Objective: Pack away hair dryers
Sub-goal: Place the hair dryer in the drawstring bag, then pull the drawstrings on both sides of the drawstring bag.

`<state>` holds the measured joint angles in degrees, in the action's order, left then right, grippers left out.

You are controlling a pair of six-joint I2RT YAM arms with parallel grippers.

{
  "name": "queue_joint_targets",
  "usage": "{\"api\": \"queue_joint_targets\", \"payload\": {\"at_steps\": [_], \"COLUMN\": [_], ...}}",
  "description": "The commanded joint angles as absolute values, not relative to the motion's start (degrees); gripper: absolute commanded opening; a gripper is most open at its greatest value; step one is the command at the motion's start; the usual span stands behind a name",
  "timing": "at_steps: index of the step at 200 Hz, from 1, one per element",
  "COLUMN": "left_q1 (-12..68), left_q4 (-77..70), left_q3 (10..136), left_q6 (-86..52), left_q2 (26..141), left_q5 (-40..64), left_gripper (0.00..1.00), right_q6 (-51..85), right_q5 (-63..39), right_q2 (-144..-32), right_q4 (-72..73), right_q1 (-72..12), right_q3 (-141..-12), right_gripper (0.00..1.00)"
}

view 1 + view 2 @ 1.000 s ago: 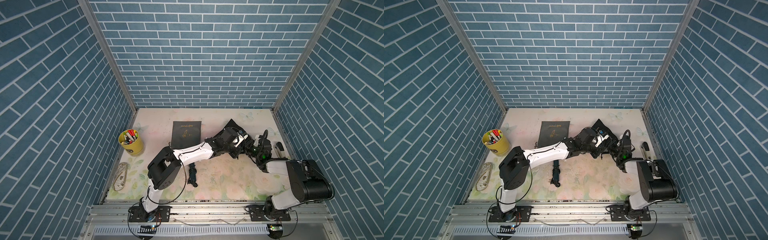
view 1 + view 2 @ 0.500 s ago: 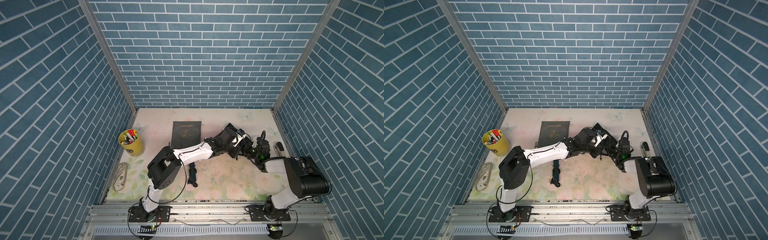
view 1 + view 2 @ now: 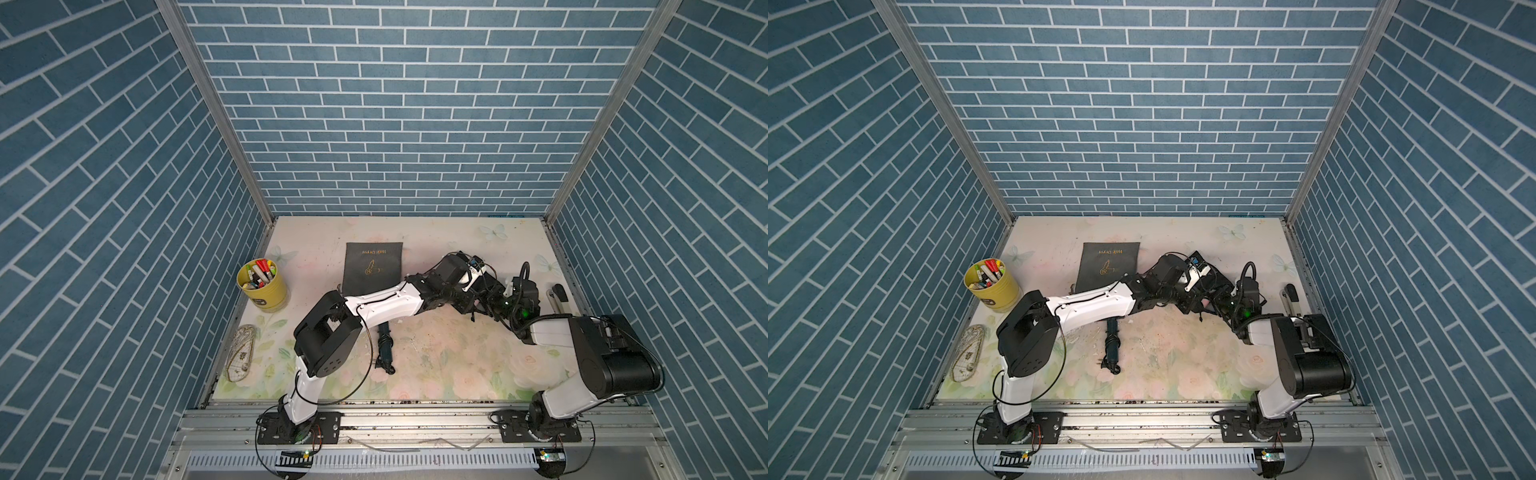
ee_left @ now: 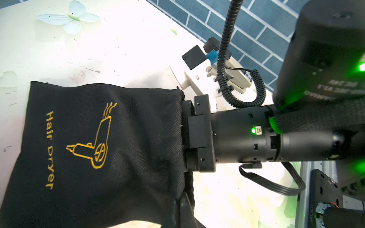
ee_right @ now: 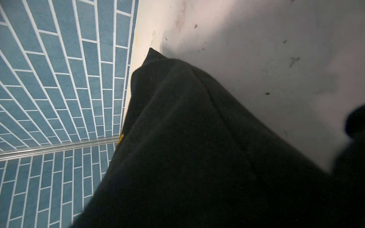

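Note:
The black pouch point(image 4: 98, 138) with gold "Hair Dryer" print lies at the table's right rear. My left gripper point(image 4: 182, 209) is shut on the hem of its mouth. The right gripper's housing point(image 4: 233, 134) enters that mouth, and its fingers are hidden inside. The right wrist view shows dark pouch cloth point(image 5: 197, 148). In both top views the two wrists meet over the pouch point(image 3: 457, 254) point(image 3: 1198, 255). A dark teal hair dryer point(image 3: 384, 349) point(image 3: 1112, 347) with its coiled cord lies mid-table, its upper part hidden under my left forearm.
A flat grey pouch point(image 3: 374, 266) lies at the rear centre. A yellow cup of markers point(image 3: 262, 284) stands at the left. A clear plastic piece point(image 3: 241, 353) lies by the left edge. A black-and-white tool point(image 3: 559, 297) sits along the right edge.
The right gripper has stayed at the pouch mouth. The raised pouch has come down lower over the table.

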<state>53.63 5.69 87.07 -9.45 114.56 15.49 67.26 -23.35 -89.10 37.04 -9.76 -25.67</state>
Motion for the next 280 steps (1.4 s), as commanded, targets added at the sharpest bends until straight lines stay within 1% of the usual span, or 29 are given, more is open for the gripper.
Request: {"api": "queue_joint_targets", "payload": {"at_steps": [1, 54, 73, 77, 81, 108, 136, 182, 204, 219, 232, 254, 280], "left_q1": [52.7, 51.6, 51.2, 51.2, 51.2, 51.2, 51.0, 50.9, 50.9, 50.8, 50.8, 50.9, 50.8], "left_q4": [5.6, 8.0, 8.3, 8.3, 8.4, 8.6, 9.4, 9.5, 8.9, 8.2, 7.8, 7.4, 7.2], "left_q3": [87.0, 88.0, 87.9, 88.0, 87.9, 88.0, 88.0, 87.2, 86.4, 85.8, 85.5, 85.3, 84.7], "left_q6": [-9.5, -9.4, -9.4, -9.5, -9.4, -8.7, -7.9, -7.9, -7.8, -7.9, -8.1, -8.2, -8.3], "left_q2": [114.3, 114.5, 114.3, 114.3, 114.2, 113.7, 113.5, 113.0, 112.4, 111.8, 111.6, 111.4, 110.8], "left_q5": [14.5, 13.0, 12.5, 12.4, 12.1, 11.2, 10.2, 9.5, 9.3, 9.4, 9.9, 10.7, 11.3], "left_gripper": [0.0, 0.0, 0.0, 0.0, 0.0, 0.0, 0.0, 0.0, 0.0, 0.0, 0.0, 0.0, 0.0], "right_q6": [67.6, 67.5, 67.1, 67.0, 67.0, 67.1, 66.7, 65.5, 65.9, 66.7, 67.5, 70.2, 73.9], "right_q5": [-24.3, -25.4, -26.1, -26.3, -26.4, -27.7, -28.3, -29.7, -28.7, -30.3, -32.4, -36.9, -40.7], "right_q2": [-86.6, -83.1, -81.9, -81.7, -81.5, -79.5, -75.0, -61.5, -52.6, -47.7, -45.6, -47.3, -54.2], "right_q4": [35.1, 28.5, 26.6, 26.3, 25.9, 25.3, 22.4, 10.1, 4.2, 1.8, 0.3, 4.2, 15.1], "right_q1": [-10.1, -10.0, -10.1, -10.0, -10.1, -10.1, -9.9, -9.4, -5.8, -0.3, 4.7, 11.6, 15.8], "right_q3": [-27.2, -27.7, -27.8, -27.8, -27.7, -26.3, -25.6, -25.6, -24.6, -23.6, -22.6, -19.5, -16.3], "right_gripper": [0.38, 0.5, 0.57, 0.61, 0.62, 0.64, 0.65, 0.65, 0.65, 0.65, 0.65, 0.65, 0.64]}}
